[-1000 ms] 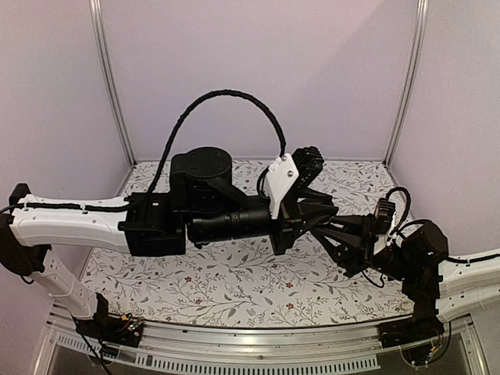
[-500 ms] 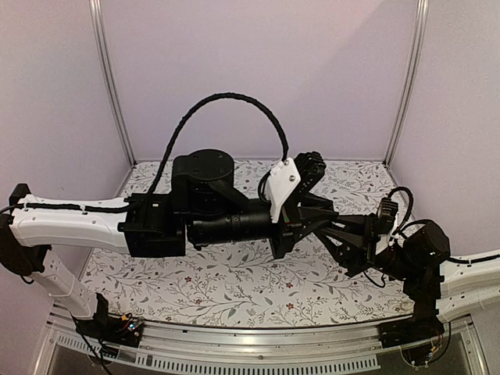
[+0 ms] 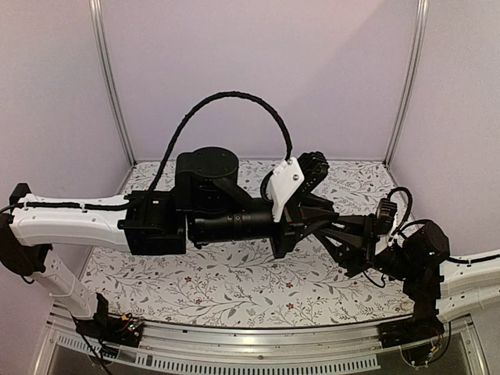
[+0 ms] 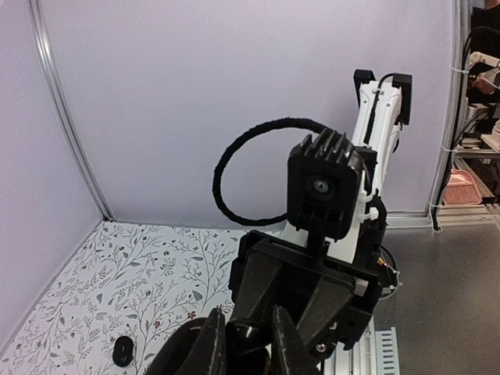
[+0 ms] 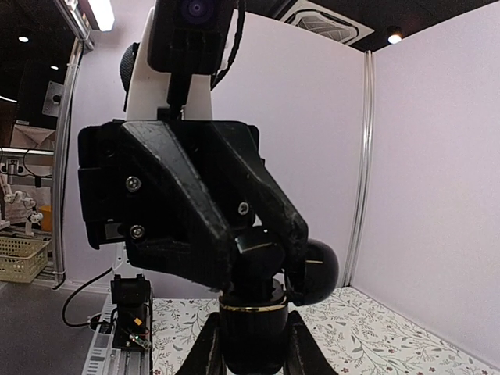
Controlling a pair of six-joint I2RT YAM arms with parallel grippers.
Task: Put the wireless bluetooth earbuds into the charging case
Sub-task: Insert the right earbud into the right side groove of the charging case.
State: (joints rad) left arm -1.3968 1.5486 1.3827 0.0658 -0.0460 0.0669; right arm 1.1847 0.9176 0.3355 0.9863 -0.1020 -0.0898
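White tabletop with grey floral sprigs; lilac walls; black cable.

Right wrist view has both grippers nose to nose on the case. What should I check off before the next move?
1. Grip: right gripper shut on the charging case: ok.
2. Lid open: cannot tell; a black dome beside the case may be the lid.
3. An earbud in the left gripper: cannot tell, its fingertips crowd the case.
4. An earbud seated in the case: cannot tell, the opening is hidden.
5. Both grippers held above the table: ok.
6. Whether the small black piece lying on the table, apart from both arms, is an earbud: cannot tell.
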